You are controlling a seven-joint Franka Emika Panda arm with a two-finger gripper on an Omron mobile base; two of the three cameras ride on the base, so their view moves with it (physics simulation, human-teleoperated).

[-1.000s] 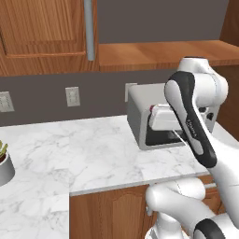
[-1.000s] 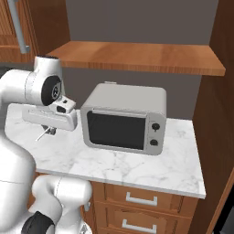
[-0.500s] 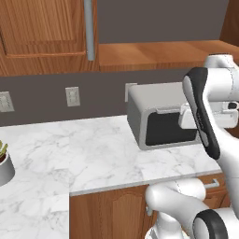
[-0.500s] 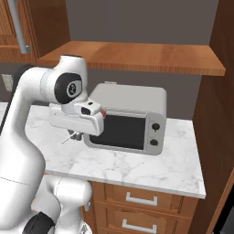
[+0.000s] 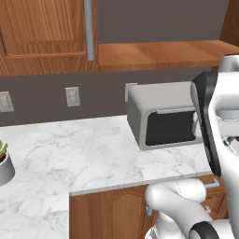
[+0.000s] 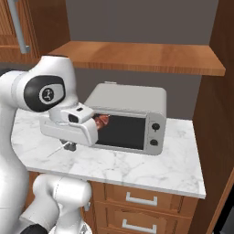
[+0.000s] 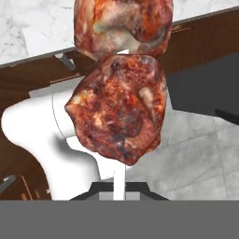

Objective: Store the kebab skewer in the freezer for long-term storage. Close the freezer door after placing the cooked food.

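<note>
Meat chunks of the kebab skewer [image 7: 119, 107] stand off the hand [image 6: 68, 145], clenched on the stick, carried above the marble tabletop [image 6: 137, 164] past the microwave [image 6: 130, 119] for freezer storage.

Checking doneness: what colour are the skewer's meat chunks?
Mottled reddish-brown meat chunks, clearest in the hand view.

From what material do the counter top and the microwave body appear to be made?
Counter top: looks like polished white marble, judging by its grey veins and faint sheen; it could be an imitation. Microwave: probably painted or brushed metal, given its plain matte grey shell; its window is dark and glass-like.
</note>
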